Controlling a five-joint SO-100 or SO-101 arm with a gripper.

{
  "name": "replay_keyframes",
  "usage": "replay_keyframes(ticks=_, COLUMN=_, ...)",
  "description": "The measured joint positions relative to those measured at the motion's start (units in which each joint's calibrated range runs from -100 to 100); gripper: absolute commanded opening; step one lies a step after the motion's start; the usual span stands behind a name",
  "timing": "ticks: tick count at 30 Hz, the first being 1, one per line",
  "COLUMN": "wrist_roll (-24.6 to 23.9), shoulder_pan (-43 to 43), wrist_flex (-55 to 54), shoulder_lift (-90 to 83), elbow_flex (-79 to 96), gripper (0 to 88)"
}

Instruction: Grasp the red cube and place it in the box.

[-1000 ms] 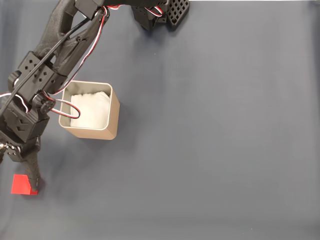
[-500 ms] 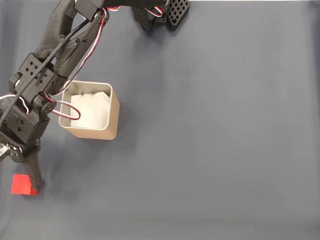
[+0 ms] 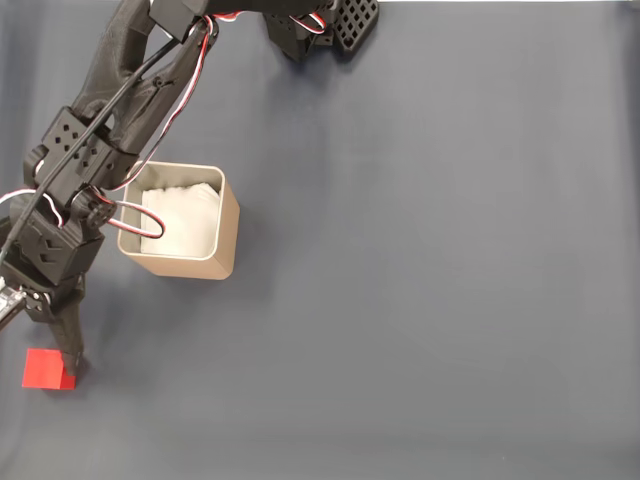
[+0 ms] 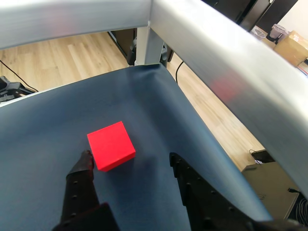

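Gripper (image 4: 129,160): jaws spread wide and empty, both black fingers lowered close to the dark blue table cover (image 4: 57,120). In the fixed view the gripper (image 3: 50,365) sits at the lower left, at the end of the black arm (image 3: 110,110).

Red cube (image 4: 110,145): between the two fingers in the wrist view, close against the left finger (image 4: 82,168); contact cannot be confirmed. The right finger (image 4: 185,178) stands clearly apart from the cube, with bare cover between them.

Red cube, fixed view (image 3: 42,369): resting on the cover beside the visible finger tip, on its left, near the table's left edge.

Box (image 3: 228,232): behind the gripper, up and to the right of it in the fixed view, partly overlapped by the arm's wrist section. White padding (image 3: 185,220) shows inside.

Cables (image 3: 135,228): red, white and black leads loop from the wrist over the box's left rim.
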Motion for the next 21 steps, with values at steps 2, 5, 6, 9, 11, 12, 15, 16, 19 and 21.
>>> replay_keyframes(ticks=2, wrist_roll=0.0, shoulder_pan=0.0, wrist_flex=0.0, shoulder_lift=0.0, elbow_flex=0.0, gripper=33.1)
replay_keyframes(ticks=5, wrist_roll=0.0, shoulder_pan=0.0, wrist_flex=0.0, shoulder_lift=0.0, elbow_flex=0.0, gripper=30.4)
replay_keyframes(ticks=6, wrist_roll=0.0, shoulder_pan=0.0, wrist_flex=0.0, shoulder_lift=0.0, elbow_flex=0.0, gripper=30.0)
replay_keyframes(ticks=9, wrist_roll=0.0, shoulder_pan=0.0, wrist_flex=0.0, shoulder_lift=0.0, elbow_flex=0.0, gripper=29.5)
replay_keyframes(ticks=11, wrist_roll=0.0, shoulder_pan=0.1, wrist_flex=0.0, shoulder_lift=0.0, elbow_flex=0.7, gripper=29.5)
replay_keyframes(ticks=12, wrist_roll=0.0, shoulder_pan=0.1, wrist_flex=0.0, shoulder_lift=0.0, elbow_flex=1.0, gripper=29.5)
replay_keyframes(ticks=15, wrist_roll=-0.2, shoulder_pan=0.4, wrist_flex=0.0, shoulder_lift=0.0, elbow_flex=1.2, gripper=29.9)
replay_keyframes(ticks=16, wrist_roll=-0.2, shoulder_pan=0.4, wrist_flex=0.0, shoulder_lift=0.0, elbow_flex=1.2, gripper=30.0)
replay_keyframes(ticks=19, wrist_roll=-0.6, shoulder_pan=0.5, wrist_flex=-0.2, shoulder_lift=0.0, elbow_flex=2.1, gripper=31.2)
replay_keyframes(ticks=21, wrist_roll=-0.6, shoulder_pan=0.5, wrist_flex=-0.3, shoulder_lift=0.0, elbow_flex=2.2, gripper=34.4)
